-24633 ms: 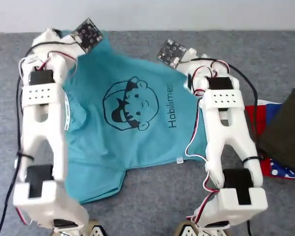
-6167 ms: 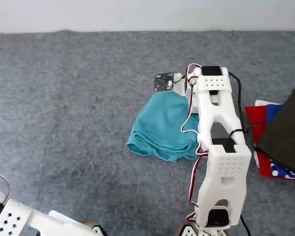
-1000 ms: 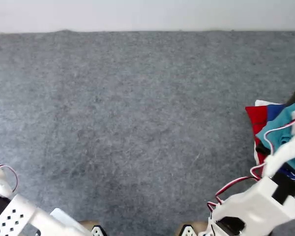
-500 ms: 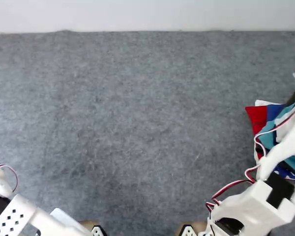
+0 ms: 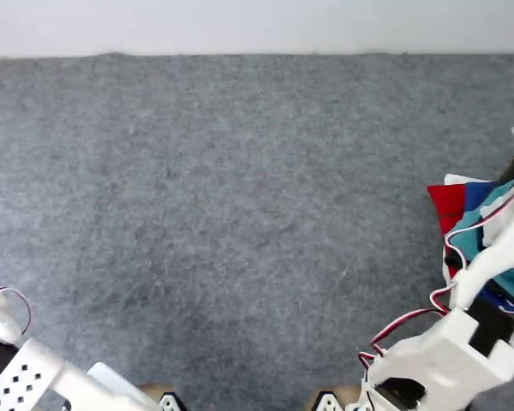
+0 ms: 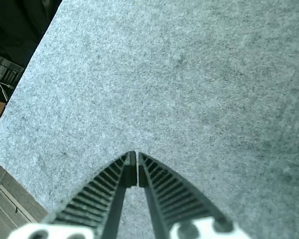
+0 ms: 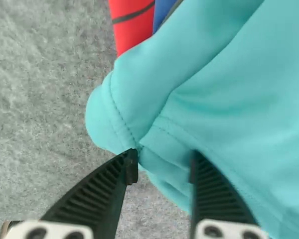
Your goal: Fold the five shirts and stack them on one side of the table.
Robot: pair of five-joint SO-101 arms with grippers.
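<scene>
When we look down from the high view, we see the right arm (image 5: 450, 355) leaning over the right edge of the table (image 5: 240, 188). That's where the teal shirt (image 5: 468, 242) sits on the stack, on top of a red shirt (image 5: 445, 204) and a blue shirt (image 5: 477, 193). The left arm (image 5: 26, 381) is tucked at the near left corner. Over in the left wrist view, we've got the left gripper (image 6: 137, 158) clenched, tips touching, above the grey table. In the right wrist view, the right gripper (image 7: 162, 167) is released, jaws apart, with a fold of the teal shirt lying between them.
</scene>
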